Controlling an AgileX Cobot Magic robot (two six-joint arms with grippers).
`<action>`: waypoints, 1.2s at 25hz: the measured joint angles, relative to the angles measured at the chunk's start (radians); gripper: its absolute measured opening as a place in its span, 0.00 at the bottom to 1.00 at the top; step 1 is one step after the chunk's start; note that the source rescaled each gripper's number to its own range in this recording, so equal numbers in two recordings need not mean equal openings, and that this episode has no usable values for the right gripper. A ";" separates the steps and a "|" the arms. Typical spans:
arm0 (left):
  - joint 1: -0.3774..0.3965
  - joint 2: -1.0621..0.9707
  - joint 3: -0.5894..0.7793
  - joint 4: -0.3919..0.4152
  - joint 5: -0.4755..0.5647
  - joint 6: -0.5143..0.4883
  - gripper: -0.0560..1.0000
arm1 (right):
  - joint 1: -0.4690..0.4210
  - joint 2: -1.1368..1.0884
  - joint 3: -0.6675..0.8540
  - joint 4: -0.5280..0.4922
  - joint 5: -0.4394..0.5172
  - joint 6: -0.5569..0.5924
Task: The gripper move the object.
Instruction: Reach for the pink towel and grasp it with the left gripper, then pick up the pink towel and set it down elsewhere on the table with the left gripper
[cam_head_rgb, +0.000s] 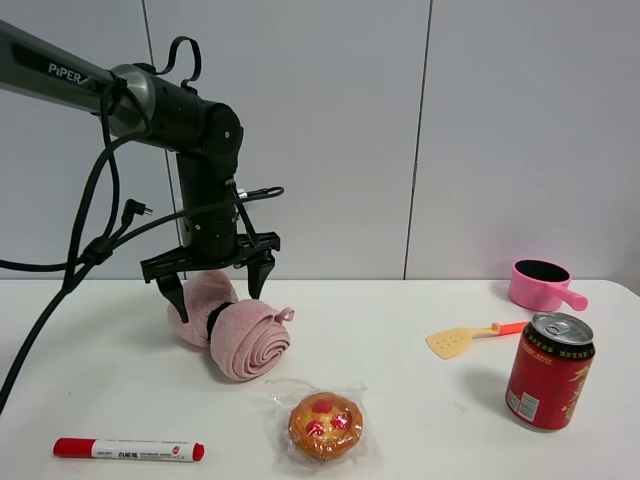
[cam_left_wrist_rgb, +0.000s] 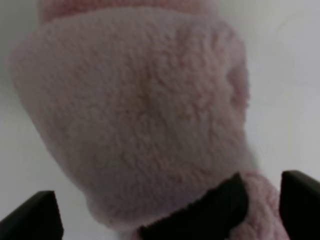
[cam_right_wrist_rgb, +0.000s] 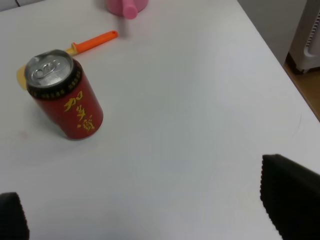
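Observation:
The pink rolled towel (cam_head_rgb: 245, 338) lies on the white table at left of centre, cinched by a black band (cam_head_rgb: 214, 320). My left gripper (cam_head_rgb: 215, 290) hangs straight down over it, open, with one pointed finger on each side of the banded middle. In the left wrist view the towel (cam_left_wrist_rgb: 135, 115) fills the picture, and the two fingertips (cam_left_wrist_rgb: 35, 215) stand wide apart either side of it. My right gripper (cam_right_wrist_rgb: 142, 200) is open and empty above bare table, apart from the can; it does not show in the exterior view.
A red drink can (cam_head_rgb: 549, 372) (cam_right_wrist_rgb: 65, 100) stands at front right. A pink toy pot (cam_head_rgb: 540, 284) and a yellow spatula with an orange handle (cam_head_rgb: 465, 340) lie behind it. A wrapped pastry (cam_head_rgb: 324, 425) and a red marker (cam_head_rgb: 128, 450) lie at the front. The table's right edge (cam_right_wrist_rgb: 280, 60) is near.

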 joint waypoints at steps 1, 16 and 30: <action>0.002 0.005 0.000 0.003 0.000 0.001 0.98 | 0.000 0.000 0.000 0.000 0.000 0.000; 0.008 0.085 0.000 -0.006 -0.078 0.143 0.98 | 0.000 0.000 0.000 0.000 0.000 0.000; -0.054 -0.001 -0.013 0.005 -0.039 0.600 0.05 | 0.000 0.000 0.000 0.000 0.000 0.000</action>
